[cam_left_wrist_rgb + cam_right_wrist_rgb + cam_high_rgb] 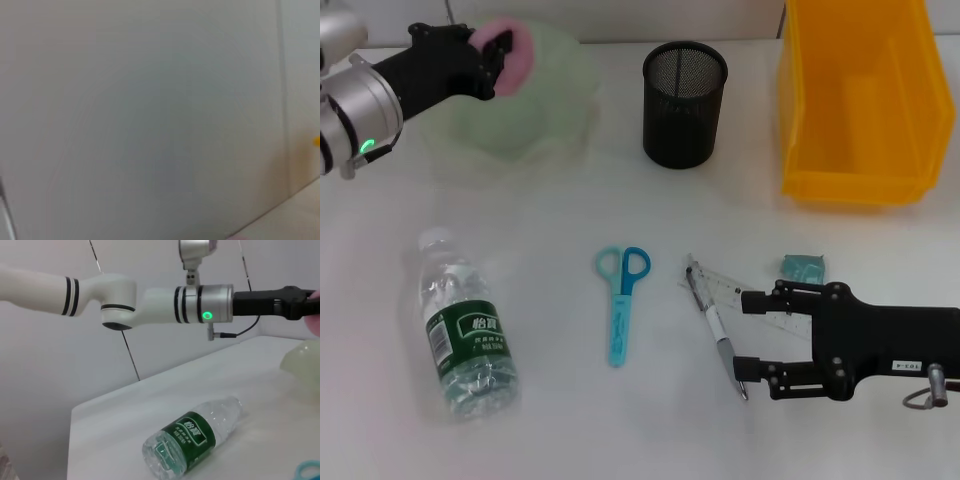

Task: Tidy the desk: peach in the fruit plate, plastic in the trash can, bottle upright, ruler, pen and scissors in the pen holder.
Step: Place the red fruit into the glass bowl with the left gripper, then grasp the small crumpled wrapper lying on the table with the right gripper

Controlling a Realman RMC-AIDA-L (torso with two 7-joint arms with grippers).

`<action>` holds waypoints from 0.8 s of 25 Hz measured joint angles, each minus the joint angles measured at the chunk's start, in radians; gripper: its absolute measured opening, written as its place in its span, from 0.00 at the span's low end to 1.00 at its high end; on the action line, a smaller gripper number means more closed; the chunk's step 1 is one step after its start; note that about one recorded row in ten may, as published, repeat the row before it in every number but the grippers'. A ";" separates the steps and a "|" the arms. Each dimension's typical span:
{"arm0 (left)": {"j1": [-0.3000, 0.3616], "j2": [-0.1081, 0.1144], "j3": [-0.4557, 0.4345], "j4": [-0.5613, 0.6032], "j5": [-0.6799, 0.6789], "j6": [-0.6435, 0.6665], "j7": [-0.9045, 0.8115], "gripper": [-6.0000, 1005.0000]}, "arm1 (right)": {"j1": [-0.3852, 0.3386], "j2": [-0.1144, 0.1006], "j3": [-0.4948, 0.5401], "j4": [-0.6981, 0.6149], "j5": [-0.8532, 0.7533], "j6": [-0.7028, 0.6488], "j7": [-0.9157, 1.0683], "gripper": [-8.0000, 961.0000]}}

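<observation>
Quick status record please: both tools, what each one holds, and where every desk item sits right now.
left tool: shut on peach, above fruit plate
right tool: open, astride pen and ruler
bottle: lying flat
scissors: on desk, centre
plastic: on desk beside ruler
pen holder: upright, empty
trash can: yellow, empty

We find readable marks in only a few places. The bottle (465,325) lying on the surface carries a green label (468,336) with white Chinese characters that we make out as 怡寶; the right wrist view shows the same label (191,434). A small white sticker (902,366) on the right hand's body bears print too small for us to read.
</observation>
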 joint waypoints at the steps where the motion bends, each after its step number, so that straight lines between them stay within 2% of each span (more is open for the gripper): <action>1: -0.027 -0.004 -0.004 -0.020 -0.003 -0.083 0.004 0.13 | 0.001 0.000 0.000 0.000 0.000 0.000 0.000 0.83; 4: -0.034 -0.006 -0.001 -0.025 -0.004 -0.111 0.008 0.12 | 0.002 0.001 0.000 0.000 0.000 0.000 0.001 0.83; 12: -0.043 -0.008 0.001 -0.033 -0.006 -0.121 0.005 0.27 | 0.006 0.001 0.000 0.000 -0.001 0.003 0.020 0.83; 15: -0.040 -0.007 0.001 -0.033 -0.007 -0.090 0.006 0.38 | 0.006 0.002 0.002 -0.001 0.002 0.004 0.026 0.83; 16: -0.028 -0.005 -0.001 -0.027 -0.007 -0.028 0.006 0.42 | 0.006 0.002 0.007 -0.001 0.002 0.004 0.032 0.83; 20: -0.009 0.000 -0.007 -0.018 -0.007 0.063 0.007 0.58 | 0.006 0.002 0.010 -0.002 0.002 0.003 0.043 0.83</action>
